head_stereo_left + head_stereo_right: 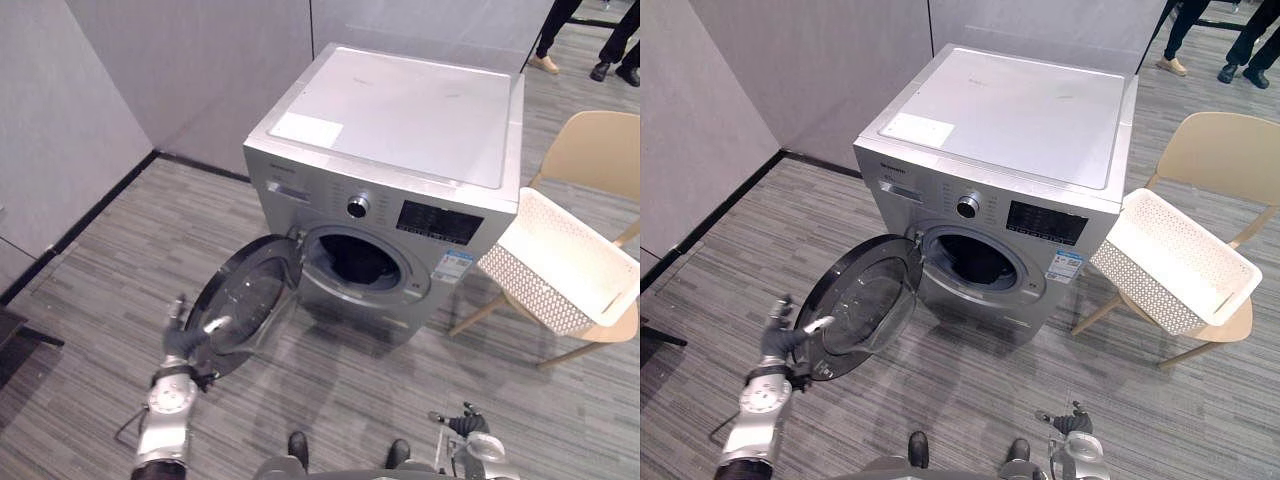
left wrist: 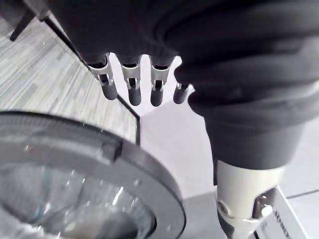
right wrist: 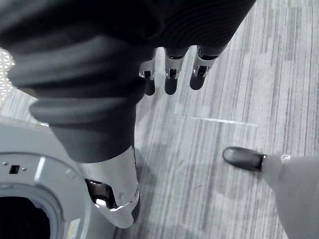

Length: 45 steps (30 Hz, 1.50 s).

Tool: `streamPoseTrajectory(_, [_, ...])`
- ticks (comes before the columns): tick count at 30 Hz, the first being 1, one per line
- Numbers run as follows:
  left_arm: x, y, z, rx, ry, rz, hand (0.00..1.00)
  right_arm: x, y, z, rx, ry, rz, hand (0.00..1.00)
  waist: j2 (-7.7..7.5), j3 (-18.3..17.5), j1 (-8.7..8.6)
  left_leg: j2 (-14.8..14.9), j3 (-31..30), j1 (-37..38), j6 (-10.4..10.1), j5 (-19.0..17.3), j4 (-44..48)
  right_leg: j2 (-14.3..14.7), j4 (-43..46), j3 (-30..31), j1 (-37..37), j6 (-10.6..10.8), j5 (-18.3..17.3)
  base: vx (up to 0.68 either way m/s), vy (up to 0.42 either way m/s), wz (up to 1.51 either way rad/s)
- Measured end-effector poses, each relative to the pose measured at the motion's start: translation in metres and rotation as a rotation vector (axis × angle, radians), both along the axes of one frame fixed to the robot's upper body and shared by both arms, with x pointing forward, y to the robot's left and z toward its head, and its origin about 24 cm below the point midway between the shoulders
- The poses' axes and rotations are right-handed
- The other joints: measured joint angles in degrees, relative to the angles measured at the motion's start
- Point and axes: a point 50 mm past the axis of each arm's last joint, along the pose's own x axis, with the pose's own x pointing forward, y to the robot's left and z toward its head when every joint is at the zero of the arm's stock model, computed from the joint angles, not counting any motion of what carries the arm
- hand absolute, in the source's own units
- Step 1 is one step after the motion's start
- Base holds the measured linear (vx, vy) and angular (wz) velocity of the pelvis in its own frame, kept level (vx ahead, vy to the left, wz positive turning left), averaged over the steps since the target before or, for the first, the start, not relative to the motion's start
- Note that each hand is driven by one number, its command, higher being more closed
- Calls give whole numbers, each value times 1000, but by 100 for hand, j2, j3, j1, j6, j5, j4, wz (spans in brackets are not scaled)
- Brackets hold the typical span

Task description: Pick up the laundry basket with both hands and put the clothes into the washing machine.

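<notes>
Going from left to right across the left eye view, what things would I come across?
left hand → open round door → washing machine → white laundry basket

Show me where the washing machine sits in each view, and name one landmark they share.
Left eye view: washing machine in the middle, door swung open.
Right eye view: middle again.
Left wrist view: its round door, past the left hand.
Right wrist view: its front and drum opening, beside the right hand.
Shared landmark: the grey striped floor.
</notes>
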Motion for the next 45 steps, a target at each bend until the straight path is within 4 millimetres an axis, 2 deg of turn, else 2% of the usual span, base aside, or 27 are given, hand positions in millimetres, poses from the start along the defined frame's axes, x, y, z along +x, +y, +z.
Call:
streamPoseTrajectory(3, [1,19,-7,33,89,43,0,1,2,0,8,-1,12,0,-161,12,5,16,35,-212,-1,-1,38,14,0,32,-214,-29,28,5,-1,-5])
streamPoseTrajectory(5, [9,32,-1,62,118,60,0,13,5,3,6,-26,38,0,-359,134,16,66,96,-596,-3,-5,210,49,9,125,-551,-144,117,-17,-5,-10])
streamPoseTrajectory(8, [30,34,10,94,122,35,0,26,9,8,4,-63,60,0,-510,302,19,149,158,-1095,2,-93,598,87,46,235,-896,-285,228,-63,2,-3])
streamPoseTrajectory(9, [40,30,15,109,115,11,0,30,10,11,0,-84,64,0,-517,380,33,205,168,-1278,-9,-183,814,116,74,339,-1008,-329,286,-93,11,-8])
streamPoseTrajectory(14, [80,6,39,164,49,-98,0,43,13,20,-28,-143,94,0,-472,555,54,510,229,-2133,-35,-631,1825,250,128,593,-1460,-256,358,-98,-15,-17])
streamPoseTrajectory(16, [90,1,47,179,24,-115,0,43,12,21,-29,-146,93,0,-430,594,157,601,256,-2251,-69,-731,1976,302,178,643,-1562,-256,358,-87,-31,-19])
streamPoseTrajectory(19, [97,-17,46,209,26,-194,0,47,12,25,-33,-171,95,0,-316,649,205,660,283,-2278,-90,-744,2059,307,216,661,-1592,-255,358,-62,-16,-9])
streamPoseTrajectory(22, [95,-33,34,229,65,-270,0,55,14,29,-36,-195,109,0,-301,644,195,670,332,-2244,-93,-745,2067,307,260,706,-1608,-248,350,-40,-4,-8])
streamPoseTrajectory(26, [80,-74,9,216,95,-442,0,54,14,30,-42,-198,111,0,-288,635,186,585,434,-2073,-57,-723,2026,274,316,832,-1565,-198,316,-13,17,-11])
streamPoseTrajectory(31, [49,-131,-28,95,185,-653,0,38,12,19,-58,-113,127,0,-179,463,111,384,491,-1581,-41,-701,1671,172,244,959,-1282,-90,248,47,36,-7])
streamPoseTrajectory(32, [40,-146,-36,60,205,-709,0,34,12,16,-62,-88,135,0,-137,368,19,357,494,-1549,-36,-678,1603,161,208,956,-1270,-83,243,86,21,0])
streamPoseTrajectory(35, [26,-172,-44,-8,225,-802,0,31,13,12,-78,-52,169,0,-74,329,-43,328,554,-1260,-50,-640,1385,183,58,991,-1049,-77,249,84,1,-8])
streamPoseTrajectory(37, [26,-179,-43,-23,214,-823,0,33,13,14,-87,-55,179,0,-39,310,-100,328,635,-1117,-71,-626,1280,198,38,1053,-991,-78,250,36,-8,-20])
streamPoseTrajectory(38, [30,-184,-39,-23,198,-833,0,37,14,15,-91,-64,186,0,-4,299,-181,325,667,-1081,-73,-625,1254,205,33,1114,-1000,-80,251,15,-4,-26])
streamPoseTrajectory(40, [50,-193,-29,-3,159,-850,0,40,13,17,-95,-69,189,0,42,325,-234,324,747,-1101,-72,-624,1243,206,45,1176,-1089,-89,275,-14,3,-26])
streamPoseTrajectory(41, [64,-194,-22,22,144,-842,0,43,13,18,-96,-74,191,0,59,358,-268,326,820,-1135,-64,-618,1244,207,76,1276,-1180,-98,303,-86,25,-40])
streamPoseTrajectory(42, [92,-191,-6,97,121,-816,0,52,14,21,-101,-90,201,0,67,437,-361,329,970,-1286,-37,-602,1292,204,121,1447,-1420,-123,399,-114,30,-46])
streamPoseTrajectory(43, [105,-188,4,138,106,-795,0,56,15,23,-108,-100,205,0,63,449,-401,332,1029,-1397,-18,-589,1315,205,121,1510,-1558,-113,459,-170,34,-56])
streamPoseTrajectory(44, [133,-176,30,232,70,-739,0,64,16,27,-122,-125,208,0,17,558,-479,337,1173,-1598,2,-577,1378,206,119,1674,-1813,-122,582,-182,9,-57])
streamPoseTrajectory(45, [159,-162,65,324,16,-677,0,70,18,32,-135,-152,209,0,-58,691,-494,368,1308,-1782,20,-569,1449,210,110,1834,-2052,-103,691,-187,-11,-55])
